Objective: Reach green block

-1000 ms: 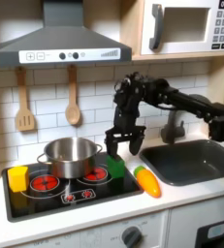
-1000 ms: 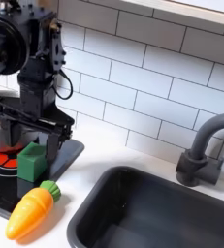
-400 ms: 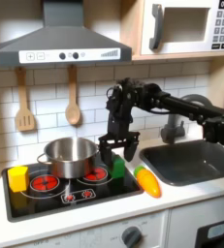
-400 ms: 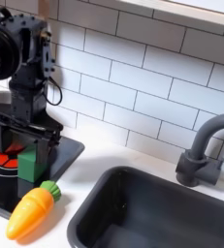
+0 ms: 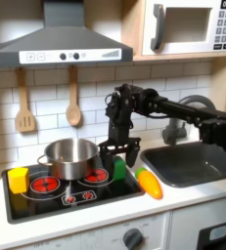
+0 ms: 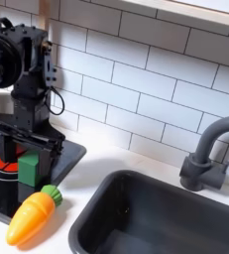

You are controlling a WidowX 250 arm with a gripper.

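Note:
The green block (image 5: 119, 171) (image 6: 29, 169) sits on the right edge of the black toy stove (image 5: 75, 198), next to the red burner. My gripper (image 5: 118, 156) (image 6: 27, 146) hangs straight down over it, open, with one finger to each side of the block's top. I cannot tell whether the fingers touch the block. The black arm reaches in from the first exterior view's right.
A steel pot (image 5: 70, 156) stands on the stove left of the gripper, and a yellow block (image 5: 19, 179) sits at the stove's left edge. An orange carrot toy (image 5: 147, 183) (image 6: 32, 216) lies right of the green block. The sink (image 5: 198, 163) (image 6: 156, 213) and faucet (image 6: 210, 149) lie further right.
The gripper has moved left in both exterior views and come down over the green block. The block, pot and carrot have stayed put.

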